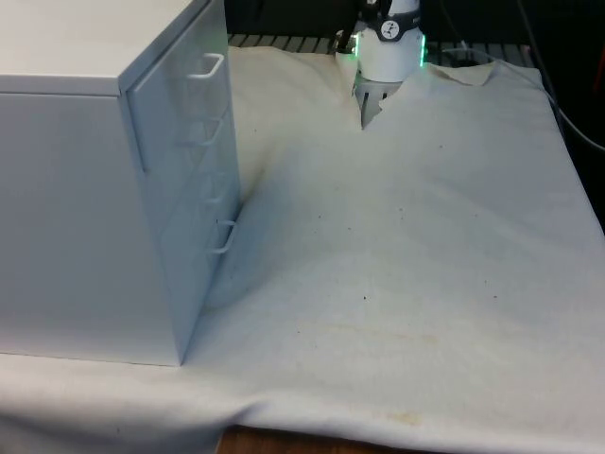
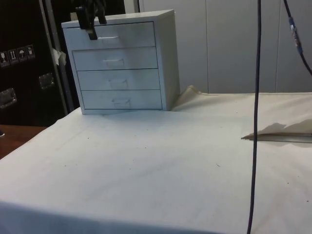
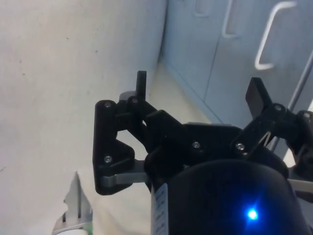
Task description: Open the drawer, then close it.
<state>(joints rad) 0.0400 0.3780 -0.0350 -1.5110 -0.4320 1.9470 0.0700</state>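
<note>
A white chest of drawers [image 1: 85, 208] stands at the front view's left, its several drawer fronts with wire handles facing the side camera [image 2: 117, 63]. The top drawer [image 2: 131, 35] juts out slightly past the ones below it. Its handle [image 2: 111, 37] [image 1: 210, 64] [image 3: 274, 34] is free. My black gripper [image 2: 91, 30] [image 3: 198, 90] hovers at the height of the top drawer, in front of it and off to the side of the handle. It is open, with nothing between its fingers [image 3: 141, 83].
The white cloth [image 1: 397, 265] covers the table and is creased near the chest's foot. The robot's base [image 1: 388, 57] stands at the far end. A dark cable [image 2: 256, 122] hangs across the side view, near a lifted cloth fold [image 2: 278, 132].
</note>
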